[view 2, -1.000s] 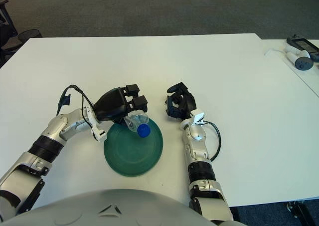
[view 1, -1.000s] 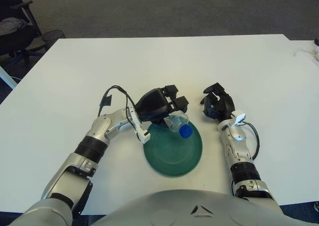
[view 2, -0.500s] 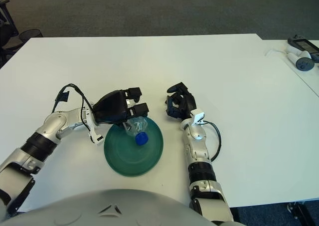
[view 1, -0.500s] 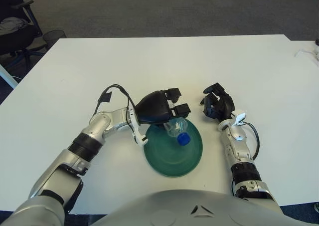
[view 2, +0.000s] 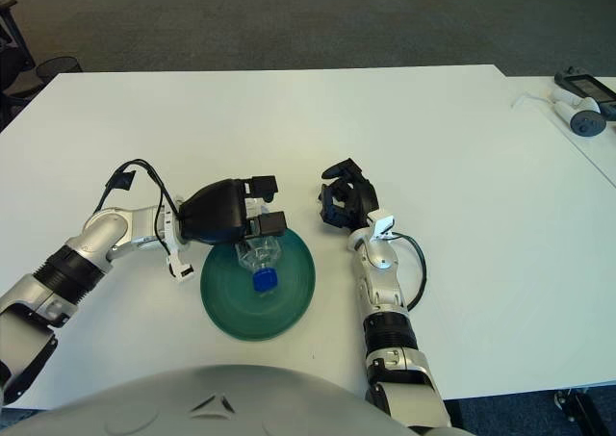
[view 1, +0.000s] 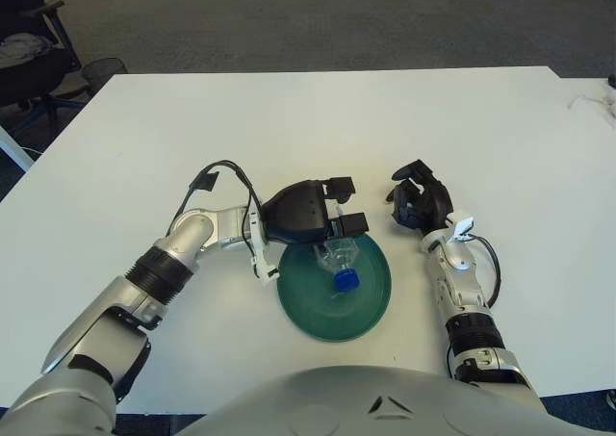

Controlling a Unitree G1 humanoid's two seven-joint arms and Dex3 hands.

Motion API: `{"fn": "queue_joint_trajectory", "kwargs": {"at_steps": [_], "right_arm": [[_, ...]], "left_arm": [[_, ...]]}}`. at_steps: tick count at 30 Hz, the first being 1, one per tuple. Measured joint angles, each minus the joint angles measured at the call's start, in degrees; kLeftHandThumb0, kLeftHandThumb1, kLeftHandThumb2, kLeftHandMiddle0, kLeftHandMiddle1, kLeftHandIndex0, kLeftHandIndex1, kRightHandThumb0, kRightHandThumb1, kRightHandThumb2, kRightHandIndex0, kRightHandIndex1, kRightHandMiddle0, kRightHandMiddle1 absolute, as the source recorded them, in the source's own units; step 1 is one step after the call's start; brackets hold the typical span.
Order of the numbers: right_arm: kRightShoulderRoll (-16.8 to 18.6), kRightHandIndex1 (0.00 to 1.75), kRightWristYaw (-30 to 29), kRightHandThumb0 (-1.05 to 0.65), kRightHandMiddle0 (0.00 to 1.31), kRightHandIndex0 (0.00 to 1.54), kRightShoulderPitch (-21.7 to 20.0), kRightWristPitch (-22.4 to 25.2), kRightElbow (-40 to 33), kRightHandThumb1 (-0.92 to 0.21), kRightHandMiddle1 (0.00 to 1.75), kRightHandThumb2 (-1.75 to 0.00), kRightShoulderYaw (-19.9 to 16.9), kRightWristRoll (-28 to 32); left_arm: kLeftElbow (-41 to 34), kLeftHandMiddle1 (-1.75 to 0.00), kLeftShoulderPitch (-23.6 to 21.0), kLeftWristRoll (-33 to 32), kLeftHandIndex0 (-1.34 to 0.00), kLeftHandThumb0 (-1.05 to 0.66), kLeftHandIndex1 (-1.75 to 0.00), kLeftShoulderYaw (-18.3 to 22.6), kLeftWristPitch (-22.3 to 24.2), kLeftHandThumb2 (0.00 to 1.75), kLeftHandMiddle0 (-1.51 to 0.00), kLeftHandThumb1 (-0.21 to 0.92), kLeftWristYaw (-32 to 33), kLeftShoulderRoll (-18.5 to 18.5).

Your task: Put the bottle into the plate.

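A clear plastic bottle (view 1: pixel 339 260) with a blue cap (view 1: pixel 344 281) is over the green plate (view 1: pixel 371 306), cap pointing toward me. My left hand (view 1: pixel 345 205) hovers over the plate's far left rim, at the bottle's base. Its fingers (view 1: pixel 352 224) are closed around the bottle. My right hand (view 1: pixel 416 197) rests on the table to the right of the plate, fingers curled, holding nothing.
The plate sits near the front edge of the white table (view 1: pixel 308 128). A chair (view 1: pixel 29 61) and a waste basket (view 1: pixel 101 70) stand past the far left corner. Small devices (view 2: pixel 582 104) lie on a side table at the far right.
My left hand turned and swung the bottle further over the plate, and its fingers stayed closed on it. The bottle turned, so its cap now points toward me. My right hand has not moved.
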Motion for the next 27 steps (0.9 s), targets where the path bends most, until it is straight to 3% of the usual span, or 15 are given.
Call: {"fn": "queue_joint_trajectory", "kwargs": {"at_steps": [5, 6, 10, 12, 13, 14, 17, 20, 27], "right_arm": [[0.0, 1.72, -0.3, 0.00, 0.38, 0.51, 0.1, 0.5, -0.4, -0.46, 1.60, -1.09, 0.1, 0.0], [0.1, 1.72, -0.4, 0.00, 0.39, 0.51, 0.1, 0.6, -0.5, -0.46, 1.60, -1.10, 0.1, 0.0], [0.1, 1.72, -0.5, 0.00, 0.39, 0.52, 0.3, 0.8, -0.8, -0.45, 1.60, -1.11, 0.2, 0.0], [0.1, 1.73, -0.6, 0.00, 0.39, 0.52, 0.5, 1.0, -1.1, -0.45, 1.60, -1.12, 0.3, 0.0], [0.1, 1.73, -0.7, 0.00, 0.39, 0.52, 0.6, 1.1, -1.3, -0.45, 1.60, -1.12, 0.4, -0.1], [0.1, 1.72, -0.8, 0.00, 0.39, 0.51, 0.6, 1.2, -1.4, -0.45, 1.61, -1.11, 0.4, -0.1], [0.2, 1.71, -1.5, 0.00, 0.38, 0.51, 0.8, 1.7, -1.9, -0.46, 1.63, -1.10, 0.6, -0.4], [0.3, 1.69, -2.5, 0.00, 0.37, 0.50, 1.1, 2.3, -2.6, -0.47, 1.64, -1.09, 1.0, -0.9], [0.4, 1.67, -3.8, 0.00, 0.35, 0.52, 1.5, 4.0, -4.0, -0.47, 1.66, -1.09, 1.6, -2.0]], "left_arm": [[-0.2, -1.58, -0.8, 2.8, -0.26, -0.01, -1.74, -1.6, 1.1, 0.86, -0.40, 0.65, 2.8, 0.9], [-0.2, -1.47, -0.9, 3.8, -0.25, -0.18, -1.74, -2.0, 1.5, 0.75, -0.34, 0.74, 3.6, 1.1], [-0.2, -1.21, -1.7, 6.9, -0.21, -0.31, -1.75, -3.8, 3.3, 0.58, -0.28, 0.87, 6.6, 1.6], [-0.2, -0.98, -2.0, 8.5, -0.09, -0.57, -1.50, -4.7, 4.5, 0.58, -0.24, 0.90, 8.2, 1.9], [-0.2, -0.95, -2.2, 9.3, -0.07, -0.61, -1.46, -5.3, 5.2, 0.58, -0.23, 0.90, 8.9, 2.1], [-0.2, -0.74, -2.3, 9.9, -0.04, -0.70, -1.21, -5.7, 5.9, 0.61, -0.19, 0.91, 9.5, 2.2], [-0.7, -0.32, -2.3, 11.1, -0.01, -0.85, -0.73, -6.6, 7.8, 0.67, -0.17, 0.92, 9.9, 2.8], [-2.3, -0.14, -2.2, 11.3, 0.00, -0.93, -0.45, -6.6, 9.2, 0.76, -0.14, 0.92, 8.8, 4.0], [-5.8, -0.02, -2.1, 10.6, 0.00, -1.02, -0.15, -6.5, 11.2, 0.87, -0.06, 0.92, 4.4, 6.8]]}}
